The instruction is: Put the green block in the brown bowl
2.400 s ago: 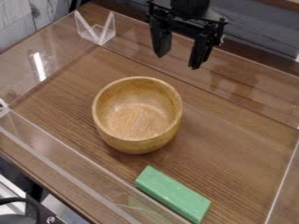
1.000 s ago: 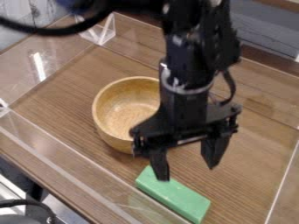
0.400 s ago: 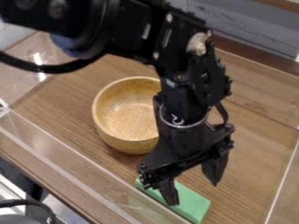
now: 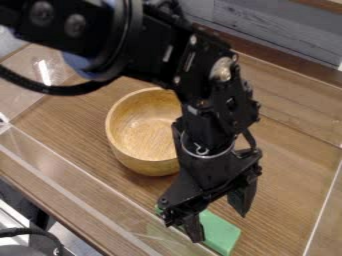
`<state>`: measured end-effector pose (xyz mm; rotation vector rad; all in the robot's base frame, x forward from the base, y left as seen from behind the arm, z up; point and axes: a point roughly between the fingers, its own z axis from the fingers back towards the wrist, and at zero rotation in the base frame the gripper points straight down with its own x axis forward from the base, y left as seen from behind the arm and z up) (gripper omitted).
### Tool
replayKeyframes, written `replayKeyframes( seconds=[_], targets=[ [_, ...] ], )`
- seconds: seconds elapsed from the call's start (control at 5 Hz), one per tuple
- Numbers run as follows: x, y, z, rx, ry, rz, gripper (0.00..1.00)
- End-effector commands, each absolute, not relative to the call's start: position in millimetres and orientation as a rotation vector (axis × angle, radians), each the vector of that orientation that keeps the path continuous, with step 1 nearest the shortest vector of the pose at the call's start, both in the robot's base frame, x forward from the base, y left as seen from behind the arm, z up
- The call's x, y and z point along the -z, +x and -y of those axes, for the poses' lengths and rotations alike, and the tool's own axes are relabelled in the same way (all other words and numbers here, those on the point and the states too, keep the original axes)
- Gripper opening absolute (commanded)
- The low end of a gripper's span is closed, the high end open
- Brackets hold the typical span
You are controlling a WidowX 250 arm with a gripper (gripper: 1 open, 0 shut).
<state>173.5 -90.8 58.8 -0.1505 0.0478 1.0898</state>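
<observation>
**Open gripper placed over the green block at the near edge**

The gripper [image 4: 211, 206] is seen at the near right part of the scene, pointed downward, with its two dark fingers [image 4: 245, 192] spread wide apart. Nothing is gripped between them. The fingers are placed on either side of the green block [image 4: 222, 234], one toward the near left and one toward the far right. Whether the tips already touch the block cannot be told, because the gripper body hides most of it.

Of the green block only a small part is visible: a near right corner below the gripper and a little strip at the left finger. It lies flat on the wooden table [image 4: 294, 160], close to the near edge.

The brown bowl [image 4: 144, 128] stands upright on the table, to the far left of the block and near it. The right side of the bowl is covered by the black arm [image 4: 160, 50], which comes in from the far left and bends down to the gripper. The visible inside of the bowl holds nothing.

Clear plastic walls [image 4: 54, 170] are seen around the wooden surface.
</observation>
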Motion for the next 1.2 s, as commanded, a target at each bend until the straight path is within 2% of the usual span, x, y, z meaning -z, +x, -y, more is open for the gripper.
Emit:
replayKeyframes(
  seconds=[0.0, 1.0],
  targets=[
    [-59.8, 179, 94, -1.117, -0.176, -0.030, 1.00],
    [-36.7, 180, 96, -1.151, -0.147, 0.001, 1.00]
  ],
)
